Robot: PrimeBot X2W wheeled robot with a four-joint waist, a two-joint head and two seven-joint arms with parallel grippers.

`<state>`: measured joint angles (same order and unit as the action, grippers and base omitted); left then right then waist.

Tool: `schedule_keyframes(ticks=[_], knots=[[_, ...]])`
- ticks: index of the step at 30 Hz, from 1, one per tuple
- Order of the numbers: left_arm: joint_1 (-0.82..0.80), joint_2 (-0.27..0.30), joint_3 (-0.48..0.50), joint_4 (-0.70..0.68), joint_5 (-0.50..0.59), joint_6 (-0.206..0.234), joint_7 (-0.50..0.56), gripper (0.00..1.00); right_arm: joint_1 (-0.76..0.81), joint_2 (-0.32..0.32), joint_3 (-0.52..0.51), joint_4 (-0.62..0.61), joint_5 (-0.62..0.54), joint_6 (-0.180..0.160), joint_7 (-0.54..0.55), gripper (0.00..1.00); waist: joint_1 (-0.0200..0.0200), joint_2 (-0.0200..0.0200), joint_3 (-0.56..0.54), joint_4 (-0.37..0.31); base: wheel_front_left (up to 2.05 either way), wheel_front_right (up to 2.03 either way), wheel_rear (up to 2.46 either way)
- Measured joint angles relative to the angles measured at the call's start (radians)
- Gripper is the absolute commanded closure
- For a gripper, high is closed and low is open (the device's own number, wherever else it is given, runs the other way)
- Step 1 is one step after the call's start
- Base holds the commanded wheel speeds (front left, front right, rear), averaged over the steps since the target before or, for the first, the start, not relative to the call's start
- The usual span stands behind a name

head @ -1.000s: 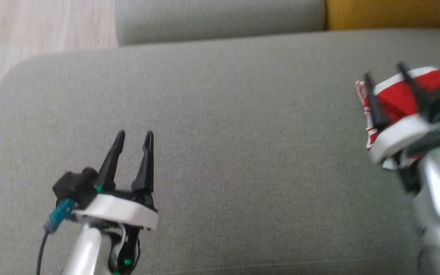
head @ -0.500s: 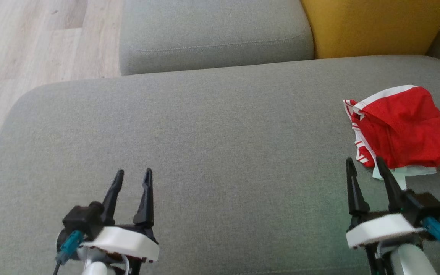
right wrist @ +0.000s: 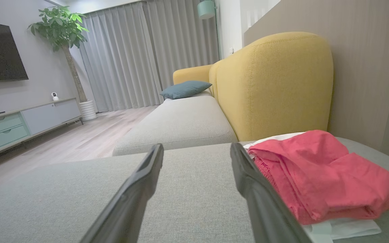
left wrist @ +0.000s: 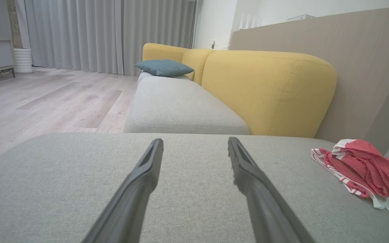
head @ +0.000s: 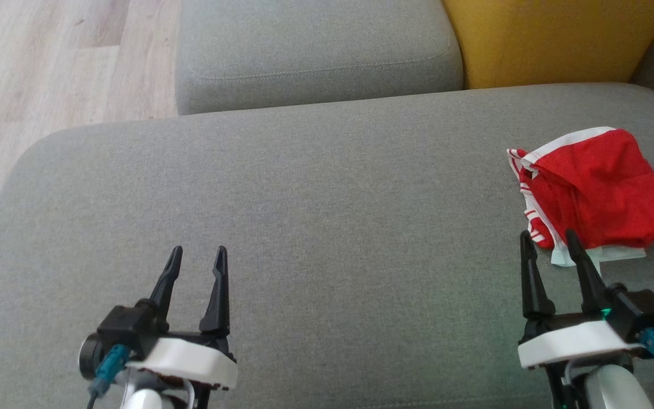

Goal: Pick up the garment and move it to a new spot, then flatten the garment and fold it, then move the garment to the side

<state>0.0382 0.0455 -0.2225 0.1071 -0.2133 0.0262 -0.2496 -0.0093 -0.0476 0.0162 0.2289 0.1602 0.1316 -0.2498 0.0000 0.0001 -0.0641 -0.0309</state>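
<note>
Noting red garment (head: 599, 187) folded, resting at right end of grey sofa cushion (head: 304, 227). Seeing left gripper (head: 200, 253) and right gripper (head: 548, 236) both spread apart, empty. Judging fold and side move likely done; finding nothing obvious left.

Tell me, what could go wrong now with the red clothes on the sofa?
1. The right gripper sits with its jaws open right next to the white strip poking out from under the red garment. If it moves forward, it might snag the strip and pull the fold open.
2. The garment looks lumpy and loosely folded on the sofa cushion, so a small bump might make it flop apart.
</note>
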Motion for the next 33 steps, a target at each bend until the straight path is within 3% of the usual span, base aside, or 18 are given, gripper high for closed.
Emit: schedule_keyframes(ticks=[20, 21, 27, 33], knots=[[0.006, 0.000, 0.028, -0.010, -0.064, -0.018, 0.000, 0.00, 0.000, 0.000, 0.016, -0.010, 0.049, 0.000, -0.001, 0.00, 0.0000, 0.0000, 0.008, -0.003, 0.00, 0.00, 0.00], [0.008, 0.000, 0.032, -0.008, -0.072, -0.017, 0.000, 1.00, 0.000, 0.000, 0.016, -0.008, 0.050, 0.000, -0.001, 1.00, 0.0000, 0.0000, 0.008, -0.003, 0.00, 0.00, 0.00], [0.080, -0.003, 0.031, 0.089, -0.078, -0.017, 0.005, 1.00, 0.056, 0.002, 0.016, 0.084, 0.055, 0.000, 0.003, 1.00, 0.0000, 0.0000, 0.009, -0.003, 0.00, 0.00, 0.00], [0.085, -0.003, 0.035, 0.092, -0.145, -0.019, 0.020, 1.00, 0.061, 0.002, 0.014, 0.086, 0.123, 0.000, 0.014, 1.00, 0.0000, 0.0000, 0.012, -0.001, 0.00, 0.00, 0.00]])
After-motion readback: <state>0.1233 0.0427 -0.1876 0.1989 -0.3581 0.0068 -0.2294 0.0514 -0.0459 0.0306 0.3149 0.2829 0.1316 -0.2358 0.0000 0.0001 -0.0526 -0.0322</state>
